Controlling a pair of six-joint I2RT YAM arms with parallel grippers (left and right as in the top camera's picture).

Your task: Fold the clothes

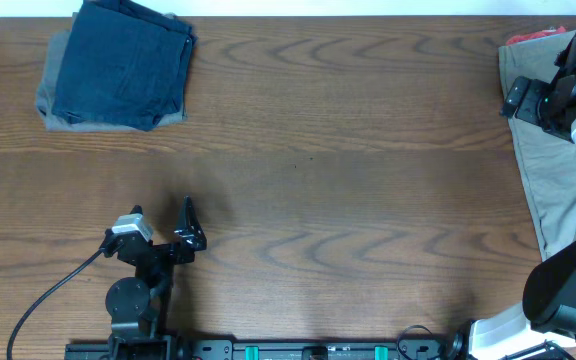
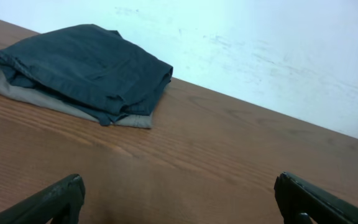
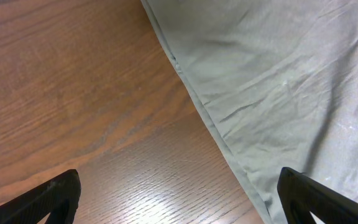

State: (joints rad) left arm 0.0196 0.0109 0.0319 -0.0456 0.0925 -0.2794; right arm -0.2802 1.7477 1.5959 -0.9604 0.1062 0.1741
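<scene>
DESK: Why is the navy pair [image 1: 123, 62] at the far left of the bench [image 1: 348, 150]?

PHOTOGRAPHER: It reads as the finished pile. The navy shorts lie folded square on a folded grey pair [image 1: 56, 108], whose edge peeps out on the left and near sides. The pile is well apart from the loose clothes on the right, which I judge leaves the middle of the bench for folding.

DESK: And on the right?

PHOTOGRAPHER: A khaki pair [image 1: 548, 170] lies spread along the right edge, running from far to near and partly out of frame. A scrap of coral-red garment [image 1: 533, 36] shows at the far right corner. I cannot tell whether it lies on the khaki or under it.

DESK: How are the arms posed?

PHOTOGRAPHER: The left arm sits low by its base at the near left, its wrist aimed toward the folded pile. The left fingers [image 2: 58, 199] are spread wide, with only bare wood between them. The right arm reaches to the far right, its wrist tipped down over the khaki pair's left edge. The right fingers [image 3: 55, 199] are also spread wide and straddle that edge, one over wood and one over cloth, gripping nothing.

DESK: What comes next?

PHOTOGRAPHER: Probably the khaki pair. The right arm looks placed to pinch its edge and draw it toward the middle, though thin cotton may bunch.
</scene>
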